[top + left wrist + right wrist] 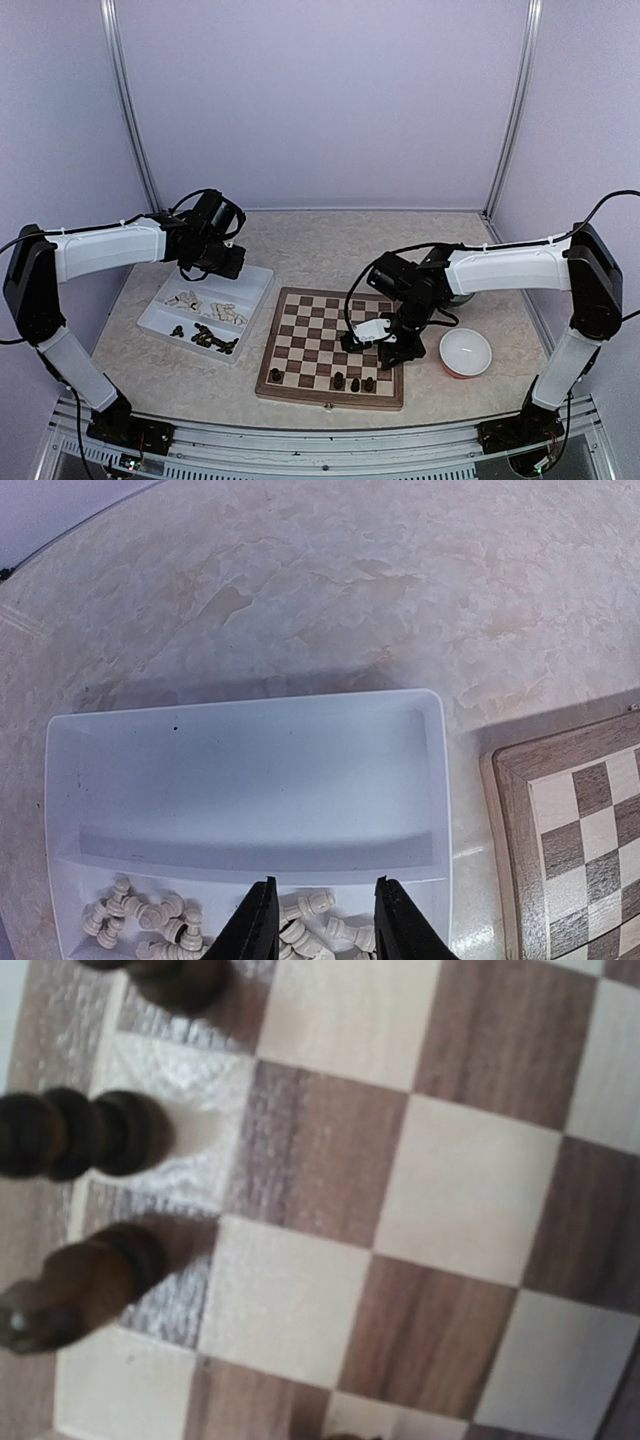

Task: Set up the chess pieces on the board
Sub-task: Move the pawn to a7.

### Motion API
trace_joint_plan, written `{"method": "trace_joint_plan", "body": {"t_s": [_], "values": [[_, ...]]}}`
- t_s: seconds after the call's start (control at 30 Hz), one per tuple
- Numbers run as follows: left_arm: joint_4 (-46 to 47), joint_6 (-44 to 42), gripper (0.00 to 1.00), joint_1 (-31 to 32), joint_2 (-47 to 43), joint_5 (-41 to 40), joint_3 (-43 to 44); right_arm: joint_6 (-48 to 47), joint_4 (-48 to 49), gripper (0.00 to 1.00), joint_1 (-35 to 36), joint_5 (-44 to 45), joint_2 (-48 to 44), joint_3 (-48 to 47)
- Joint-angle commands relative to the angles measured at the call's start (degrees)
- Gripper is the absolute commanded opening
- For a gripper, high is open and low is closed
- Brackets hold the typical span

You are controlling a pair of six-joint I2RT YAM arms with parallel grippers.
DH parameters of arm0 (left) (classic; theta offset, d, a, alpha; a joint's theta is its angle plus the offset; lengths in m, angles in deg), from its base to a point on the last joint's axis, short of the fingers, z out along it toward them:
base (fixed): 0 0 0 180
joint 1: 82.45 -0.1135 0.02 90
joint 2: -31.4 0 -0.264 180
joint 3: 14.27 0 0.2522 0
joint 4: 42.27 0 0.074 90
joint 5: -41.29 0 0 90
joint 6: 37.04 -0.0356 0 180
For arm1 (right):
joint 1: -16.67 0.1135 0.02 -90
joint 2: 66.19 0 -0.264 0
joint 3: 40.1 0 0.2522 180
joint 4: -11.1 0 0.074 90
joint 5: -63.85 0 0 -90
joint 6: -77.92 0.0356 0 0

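I'm hovering my narrowly parted left fingers [255, 925] over cream chessmen [140, 915] in the white plastic tray [250, 780] to pick one; right fingers [393, 350] over the checked wooden chessboard [300, 330], state I can't tell.

I'm running this from a robot test cell, a lab bench set-up and not a home or shop. Plain pale walls [320, 100] close in behind the board [332, 345] and to either side of it, joined at the back by bare metal corner posts [513, 105]. In front of the board an aluminium rail [320, 440] carries the bolted bases of two white arms [100, 250]. Under the board is a marbled beige tabletop [320, 245].
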Motion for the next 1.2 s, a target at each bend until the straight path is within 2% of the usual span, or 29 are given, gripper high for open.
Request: {"method": "trace_joint_plan", "body": {"t_s": [0.0,0.5,0.6,0.7,0.87,1.17], "values": [[-0.52,-0.59,0.34,0.58,0.56,0.41,1.26,0.44,-1.25,0.22,0.87,-2.18,1.21,0.8],[-0.84,-0.59,0.34,0.66,1.18,0.55,1.35,0.32,-1.67,0.21,1.82,-3.06,1.74,0.74],[-0.8,-0.58,0.34,0.69,1.32,0.62,1.39,0.28,-1.3,0.22,1.73,-1.01,1.08,1.11],[-0.9,-0.59,0.34,0.69,1.49,0.85,1.43,0.1,-0.75,0.29,1.48,1.28,0.33,1.78],[-0.99,-0.59,0.34,0.69,1.55,1.14,1.5,-0.24,-0.86,0.31,0.6,2.69,-0.1,2.55],[-1.06,-0.59,0.34,0.7,1.62,1.39,1.53,-0.85,-1.87,0.24,0.57,3.25,0.24,2.84]]}}
